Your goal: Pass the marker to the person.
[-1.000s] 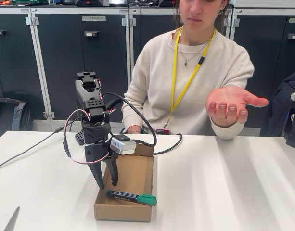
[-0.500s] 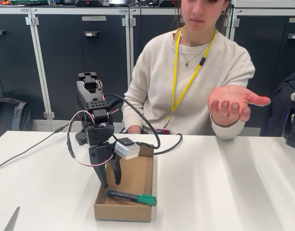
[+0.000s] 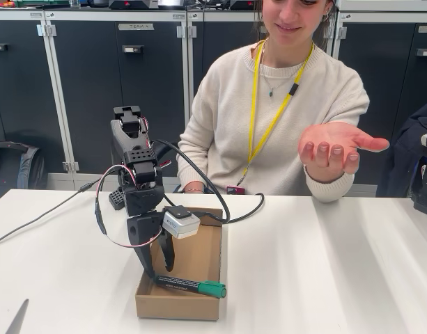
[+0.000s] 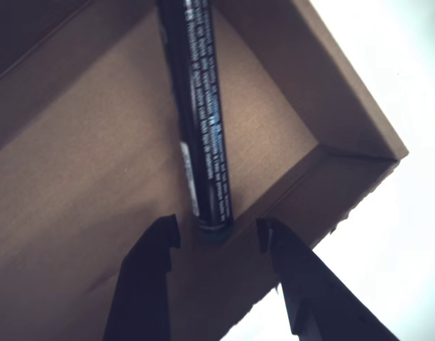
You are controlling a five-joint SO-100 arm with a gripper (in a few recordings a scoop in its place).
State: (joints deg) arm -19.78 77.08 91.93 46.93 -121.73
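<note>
two fingers [image 4: 150, 277] spread apart, straddling the marker's [image 4: 201, 121] end, gripping nothing.

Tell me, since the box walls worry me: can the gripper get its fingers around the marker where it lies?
Probably yes. The open gripper hangs inside the cardboard box, straddling the marker's black end, nothing between them; the near wall may crowd one finger.

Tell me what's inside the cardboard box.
The box holds the marker, lying tilted near the front wall with its green cap to the right in the fixed view. The open gripper reaches in, straddling the barrel's end. The arm covers part of the box floor.
</note>
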